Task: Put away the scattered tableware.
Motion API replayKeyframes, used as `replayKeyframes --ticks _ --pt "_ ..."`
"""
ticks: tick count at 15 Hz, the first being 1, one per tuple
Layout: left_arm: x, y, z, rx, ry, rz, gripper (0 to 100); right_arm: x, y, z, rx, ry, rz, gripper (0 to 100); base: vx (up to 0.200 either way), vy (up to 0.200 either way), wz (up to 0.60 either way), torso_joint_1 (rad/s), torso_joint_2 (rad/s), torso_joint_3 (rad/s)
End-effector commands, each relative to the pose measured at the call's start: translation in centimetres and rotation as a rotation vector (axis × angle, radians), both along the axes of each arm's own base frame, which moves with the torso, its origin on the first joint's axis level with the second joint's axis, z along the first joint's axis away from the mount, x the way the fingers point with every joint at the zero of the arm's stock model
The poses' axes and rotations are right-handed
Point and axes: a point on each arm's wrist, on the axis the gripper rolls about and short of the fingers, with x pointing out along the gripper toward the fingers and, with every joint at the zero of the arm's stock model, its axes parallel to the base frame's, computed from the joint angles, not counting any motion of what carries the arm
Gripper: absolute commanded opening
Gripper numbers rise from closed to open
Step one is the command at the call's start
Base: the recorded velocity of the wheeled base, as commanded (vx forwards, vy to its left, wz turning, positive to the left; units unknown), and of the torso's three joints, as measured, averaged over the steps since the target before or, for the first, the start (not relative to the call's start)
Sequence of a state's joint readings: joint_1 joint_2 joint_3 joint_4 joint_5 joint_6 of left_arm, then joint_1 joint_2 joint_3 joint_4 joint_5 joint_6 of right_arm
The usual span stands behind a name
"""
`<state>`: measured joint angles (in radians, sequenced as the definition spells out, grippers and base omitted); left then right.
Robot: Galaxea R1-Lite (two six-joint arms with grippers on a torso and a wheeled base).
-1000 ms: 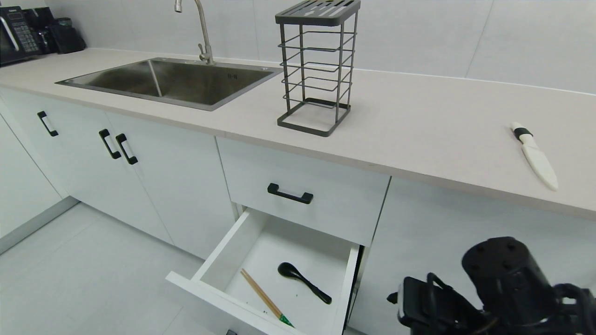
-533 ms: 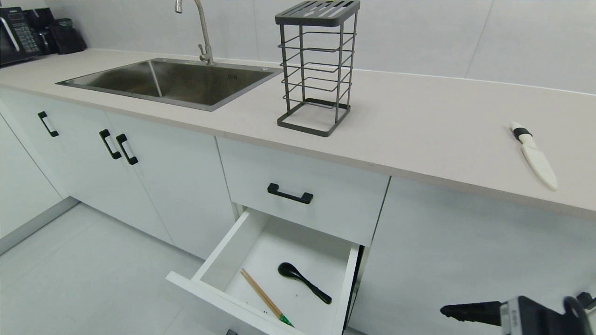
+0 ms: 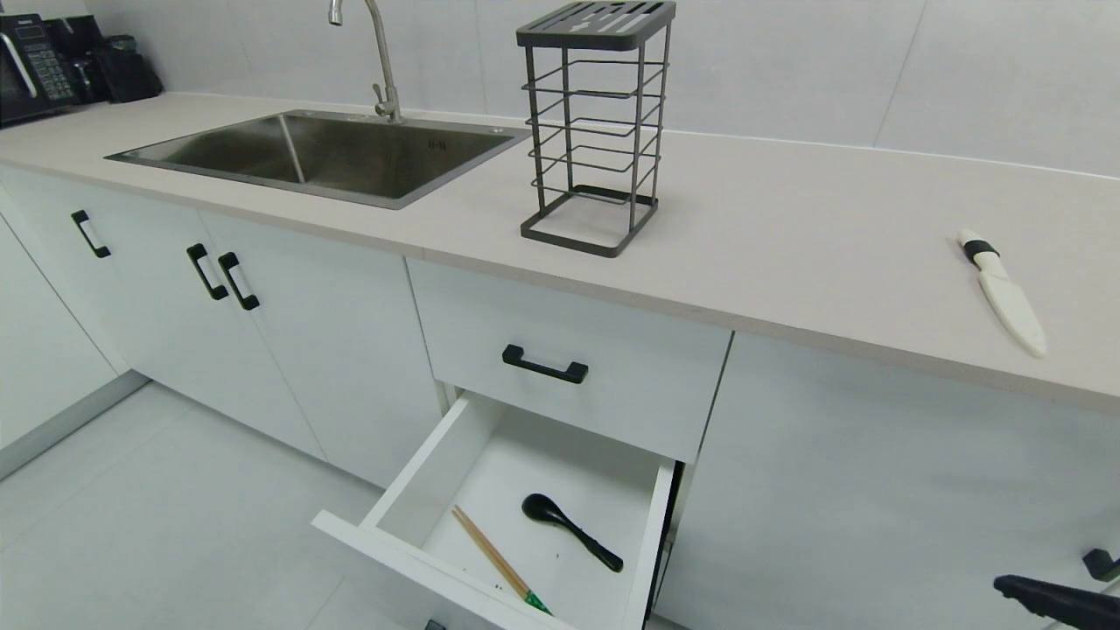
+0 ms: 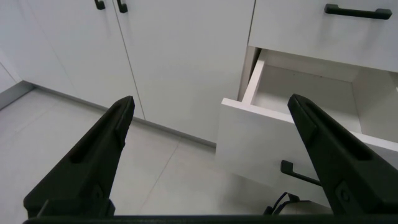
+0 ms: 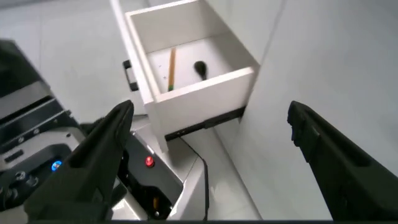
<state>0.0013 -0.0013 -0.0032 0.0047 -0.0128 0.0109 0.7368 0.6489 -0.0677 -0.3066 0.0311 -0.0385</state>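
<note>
L gripper (image 4: 211, 106) fingers spread wide, empty; R gripper (image 5: 211, 112) same.

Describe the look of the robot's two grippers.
The left gripper has two matte black fingers, long and wedge-shaped, with flat angled faces that taper to blunt tips. The right gripper matches it, with the same plain black tapered fingers.

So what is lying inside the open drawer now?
A black spoon and a pair of wooden chopsticks with green ends lie apart on the open drawer floor. Its rear part sits under the closed drawer above, so anything there is hidden.
</note>
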Motion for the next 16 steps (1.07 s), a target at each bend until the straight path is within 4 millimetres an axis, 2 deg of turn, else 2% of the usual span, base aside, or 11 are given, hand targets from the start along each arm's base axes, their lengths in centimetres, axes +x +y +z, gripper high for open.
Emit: replayKeyframes --ticks 1,2,3,4,8,13,15,16 --pt "0.0 0.0 0.0 0.0 0.001 0.001 100 -2.2 -2.3 -1.5 0.098 -0.078 -0.132 100 0.0 0.0 0.0 0.0 0.0 0.0" --pt "0.0 0.0 0.0 0.0 0.001 0.001 100 -2.2 -2.3 -1.5 0.098 -0.078 -0.132 100 0.0 0.0 0.0 0.0 0.0 0.0" --pt "0.0 0.0 0.0 0.0 0.001 -0.001 100 -3.2 -3.1 -1.9 0.138 -0.142 -0.253 100 0.0 0.0 0.0 0.0 0.0 0.0" --pt "0.0 0.0 0.0 0.0 0.001 0.001 100 -4.0 -3.5 -2.1 0.164 -0.189 -0.294 100 0.0 0.0 0.0 0.0 0.0 0.0" --pt "0.0 0.0 0.0 0.0 0.001 -0.001 100 -4.9 -3.2 -1.9 0.179 -0.279 -0.489 100 0.0 0.0 0.0 0.0 0.0 0.0" --pt "0.0 0.0 0.0 0.0 0.001 -0.001 100 -5.5 -2.5 -3.0 0.214 -0.291 -0.463 100 0.0 0.0 0.0 0.0 0.0 0.0" --pt "0.0 0.0 0.0 0.0 0.001 -0.001 100 -6.1 -2.5 -1.1 0.29 -0.321 -0.411 100 0.0 0.0 0.0 0.0 0.0 0.0" --pt "0.0 0.0 0.0 0.0 0.001 -0.001 100 -6.1 -2.5 -1.1 0.29 -0.321 -0.411 100 0.0 0.0 0.0 0.0 0.0 0.0"
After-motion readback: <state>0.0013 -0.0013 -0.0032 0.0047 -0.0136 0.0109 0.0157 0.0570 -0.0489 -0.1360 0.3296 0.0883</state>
